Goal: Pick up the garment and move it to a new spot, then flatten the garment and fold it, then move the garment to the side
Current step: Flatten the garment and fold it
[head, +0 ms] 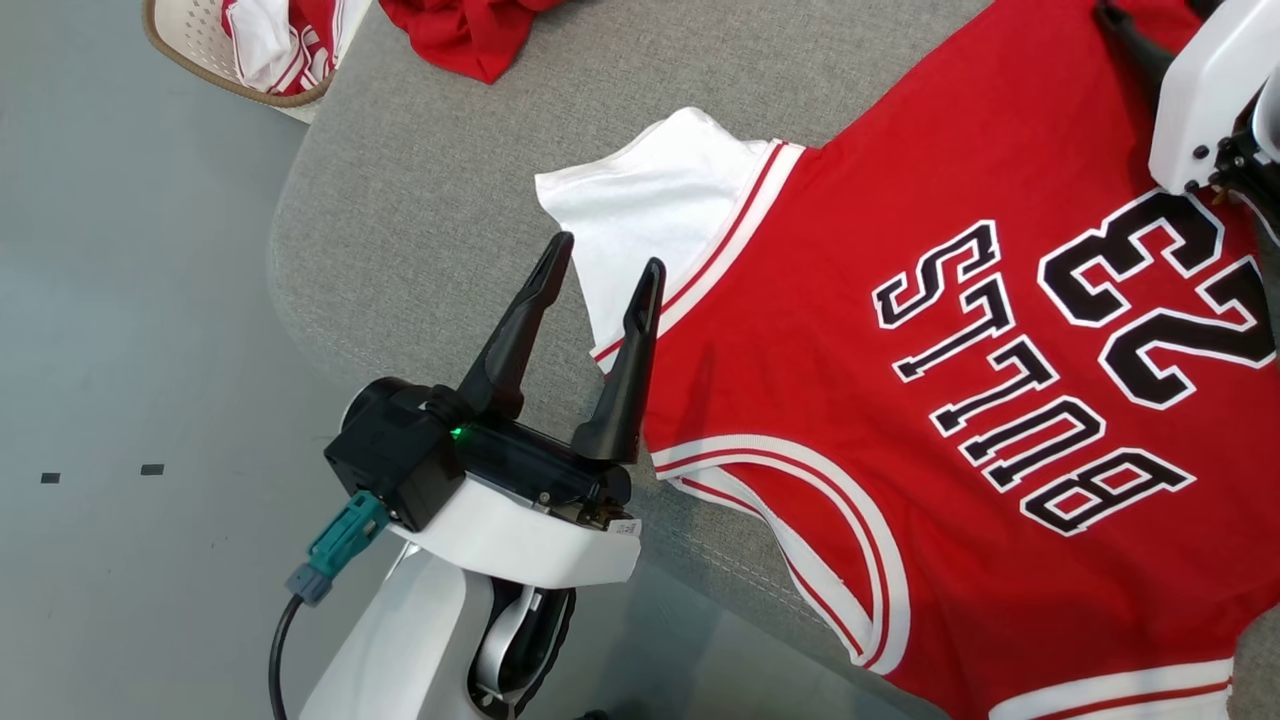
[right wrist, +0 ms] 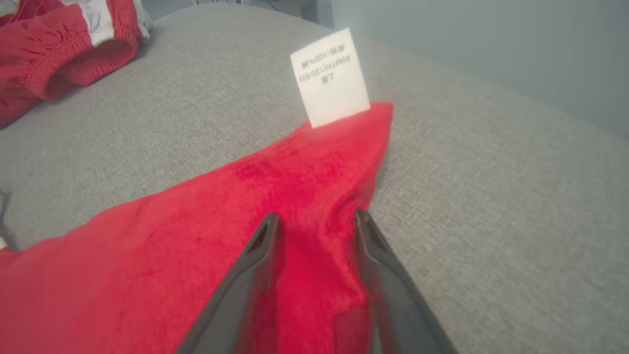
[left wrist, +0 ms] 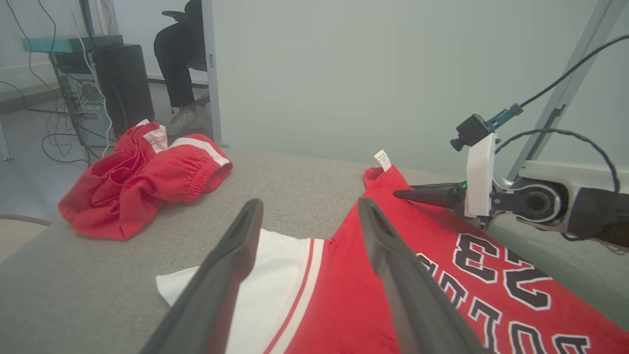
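Left gripper (head: pixel 606 255): fingers wide, empty, at left edge of table (head: pixel 420 200), over white sleeve (head: pixel 650 190). Jersey (head: pixel 820 250): spread flat mid table; light, limp, likely slippery; pinch corners. Right gripper (right wrist: pixel 316 216): fingers apart, straddling red hem corner, right side of table, unpinched.

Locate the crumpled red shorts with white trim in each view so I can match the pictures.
Head view: crumpled red shorts with white trim, top edge, left of centre.
Left wrist view: shorts, middle left.
Right wrist view: shorts, top left corner.
Shared landmark: the red basketball jersey.
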Tool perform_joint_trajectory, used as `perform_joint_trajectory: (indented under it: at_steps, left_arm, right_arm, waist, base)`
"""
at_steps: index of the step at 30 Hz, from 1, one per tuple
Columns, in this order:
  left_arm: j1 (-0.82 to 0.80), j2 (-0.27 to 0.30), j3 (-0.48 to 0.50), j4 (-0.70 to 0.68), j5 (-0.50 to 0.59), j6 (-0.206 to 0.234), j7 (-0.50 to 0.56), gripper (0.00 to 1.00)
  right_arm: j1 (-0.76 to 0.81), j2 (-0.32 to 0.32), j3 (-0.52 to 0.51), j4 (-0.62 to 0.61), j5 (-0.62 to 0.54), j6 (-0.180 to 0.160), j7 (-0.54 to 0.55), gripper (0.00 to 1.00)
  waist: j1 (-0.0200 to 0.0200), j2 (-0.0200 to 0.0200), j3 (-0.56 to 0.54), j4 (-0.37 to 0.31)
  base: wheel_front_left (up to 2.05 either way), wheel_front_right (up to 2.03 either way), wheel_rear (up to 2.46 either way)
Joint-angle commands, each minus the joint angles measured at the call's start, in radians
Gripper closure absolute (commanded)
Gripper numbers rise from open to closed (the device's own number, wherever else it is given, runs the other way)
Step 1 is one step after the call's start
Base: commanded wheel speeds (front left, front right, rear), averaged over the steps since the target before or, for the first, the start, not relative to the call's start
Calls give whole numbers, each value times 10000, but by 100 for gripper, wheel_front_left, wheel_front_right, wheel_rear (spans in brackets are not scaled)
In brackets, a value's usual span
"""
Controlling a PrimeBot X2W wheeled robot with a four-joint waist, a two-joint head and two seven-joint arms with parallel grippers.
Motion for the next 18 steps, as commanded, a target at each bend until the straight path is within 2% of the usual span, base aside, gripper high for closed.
perform_joint_trajectory:
  at_steps: [1, 6, 13, 18]
  left_arm:
    - [-230, 265, 300, -205, -80, 67, -45, 0]
    - [-313, 264, 162, -75, -101, 64, -45, 0]
    - [-407, 264, -66, 186, -127, -22, -45, 0]
    - [-509, 264, 23, 560, 60, -150, -45, 0]
  right_arm:
    - [150, 8, 164, -271, 134, 44, 61, 100]
    - [170, -450, 550, -284, 818, 44, -352, 100]
    - [742, -1235, 106, -154, 1625, 44, -2165, 100]
    - [1465, -1523, -119, -253, 1608, 44, -3199, 100]
  waist:
    - [0, 0, -25, -2]
    - [0, 0, -213, -6]
    - [0, 0, -671, -86]
    - [0, 0, -968, -788]
  base:
    - [0, 0, 0]
    - [0, 0, 0]
    - [0, 0, 0]
    - [0, 0, 0]
